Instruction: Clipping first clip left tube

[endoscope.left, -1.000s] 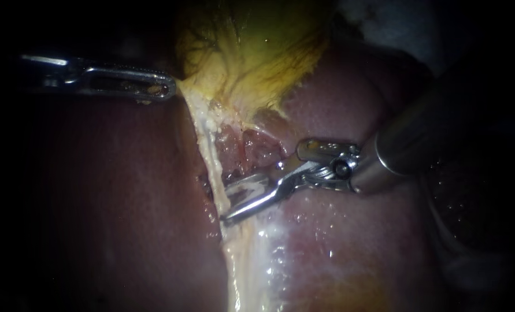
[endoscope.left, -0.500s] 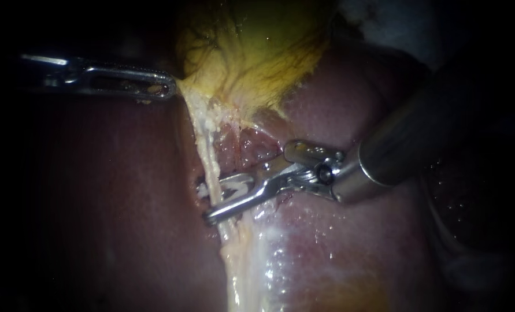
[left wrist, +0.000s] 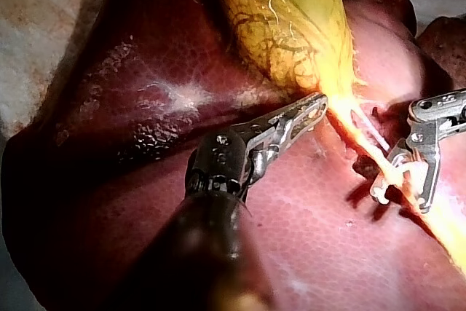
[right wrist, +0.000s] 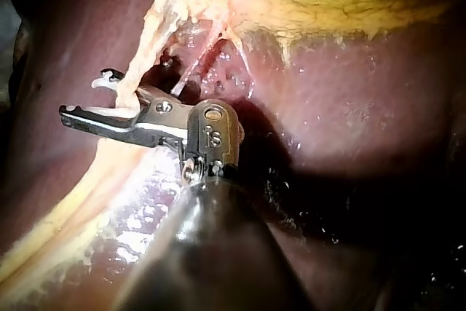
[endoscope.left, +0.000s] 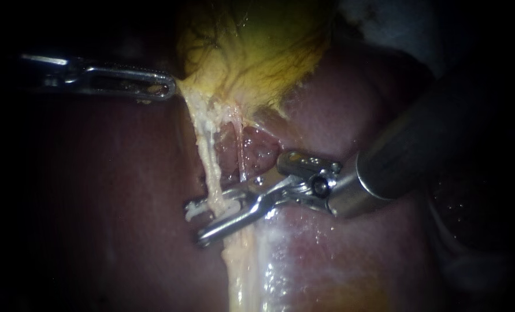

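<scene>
Endoscope view: a second ago the right instrument (endoscope.left: 198, 222) had its tips on the right side of the left tube (endoscope.left: 210, 162). Now it has slid left, and the tips poke out on the far side of that tube. Its pincer is released, with a gap, and the tube runs through the gap. A white clip (endoscope.left: 192, 211) sits in the pincer. I think this means the clip is in place and ready to be squeezed, but it is not squeezed yet. The left instrument (endoscope.left: 170, 89) has not moved. Its pincer is clenched on the edge of the gallbladder (endoscope.left: 251, 52) and pulls it left.

Left wrist view: the left pincer bites the yellow gallbladder where it gets thin. The right pincer stands ahead of it, one side on each side of the pale tube.

Right wrist view: the tube goes between the two sides of the right pincer, near their tips. The clip's white end sticks out past it.

I count two instruments, two tubes (the left tube and a thin right tube (endoscope.left: 243, 153)), one clip, one gallbladder and one liver (endoscope.left: 124, 190).
</scene>
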Robot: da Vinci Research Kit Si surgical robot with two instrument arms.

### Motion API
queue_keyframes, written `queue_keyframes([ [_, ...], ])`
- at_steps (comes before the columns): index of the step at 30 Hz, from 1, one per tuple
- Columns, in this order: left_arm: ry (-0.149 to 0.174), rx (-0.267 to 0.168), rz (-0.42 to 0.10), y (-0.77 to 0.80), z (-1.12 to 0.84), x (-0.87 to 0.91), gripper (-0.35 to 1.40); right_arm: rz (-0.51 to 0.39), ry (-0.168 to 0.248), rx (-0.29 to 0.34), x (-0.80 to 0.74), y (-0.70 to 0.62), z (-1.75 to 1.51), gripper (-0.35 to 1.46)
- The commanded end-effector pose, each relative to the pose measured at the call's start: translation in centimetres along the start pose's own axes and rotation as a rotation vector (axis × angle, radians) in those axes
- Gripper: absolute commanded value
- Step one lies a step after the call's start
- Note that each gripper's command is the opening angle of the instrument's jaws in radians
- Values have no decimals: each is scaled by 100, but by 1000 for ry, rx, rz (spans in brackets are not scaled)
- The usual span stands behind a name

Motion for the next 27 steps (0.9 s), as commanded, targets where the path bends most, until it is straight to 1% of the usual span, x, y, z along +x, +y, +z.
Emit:
queue_keyframes([
  [1, 0, 0, 0, 0, 0, 0, -35, -10, -4, 10, 0, -3, 1, 53],
  [3, 0, 0, 0, 0, 0, 0, -35, -26, -13, 27, 0, -9, 4, 53],
  [7, 0, 0, 0, 0, 0, 0, -35, -70, -31, 53, 3, -17, 8, 51],
  [10, 0, 0, 0, 0, 0, 0, -35, -111, -41, 68, 3, -18, 8, 49],
  [15, 0, 0, 0, 0, 0, 0, -35, -158, -37, 64, 5, -15, 6, 40],
  [18, 0, 0, 0, 0, 0, 0, -35, -170, -27, 55, 6, -11, 3, 32],
  [21, 0, 0, 0, 0, 0, 0, -35, -170, -30, 53, 7, -9, -1, 19],
  [25, 0, 0, 0, 0, 0, 0, -35, -176, -28, 52, 6, -9, -3, 1],
  [27, 0, 0, 0, 0, 0, 0, -35, -176, -29, 52, 6, -9, -3, -11],
])
